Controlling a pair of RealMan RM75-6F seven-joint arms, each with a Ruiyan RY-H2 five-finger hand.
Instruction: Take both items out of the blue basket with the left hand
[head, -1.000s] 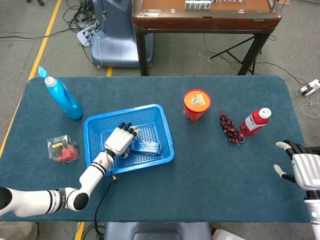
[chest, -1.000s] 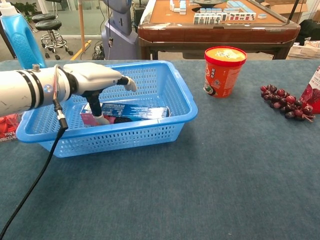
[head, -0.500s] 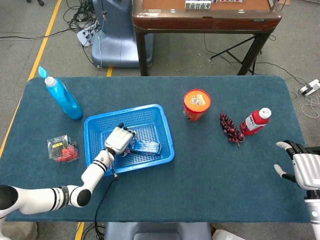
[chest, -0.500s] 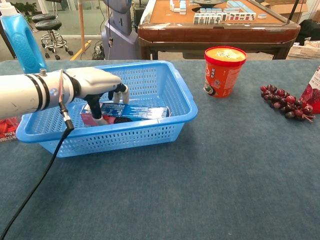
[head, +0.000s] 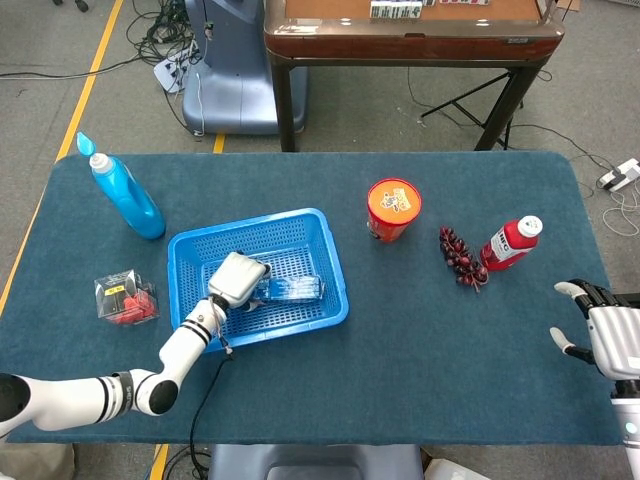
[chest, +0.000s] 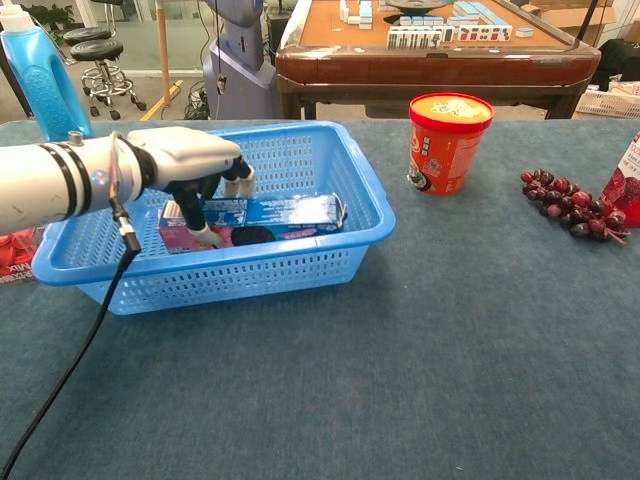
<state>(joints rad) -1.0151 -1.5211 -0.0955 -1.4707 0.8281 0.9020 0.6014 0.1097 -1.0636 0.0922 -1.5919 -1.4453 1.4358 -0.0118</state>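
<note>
The table (head: 420, 380) carries the blue basket (chest: 352, 170) at its left-centre. Inside the basket lies a long blue box (chest: 290, 212), its left end raised; the pink is part of the box, partly hidden. The left hand (chest: 190, 160) reaches in, fingers (chest: 238, 184) curled down around the box's left end, thumb in front — a pinch on it, though how firm I cannot tell. To do this well: secure the hold, then lift straight up over the rim before moving outward. The right hand (head: 612, 338) rests at the table's far right, fingers spread, holding nothing.
</note>
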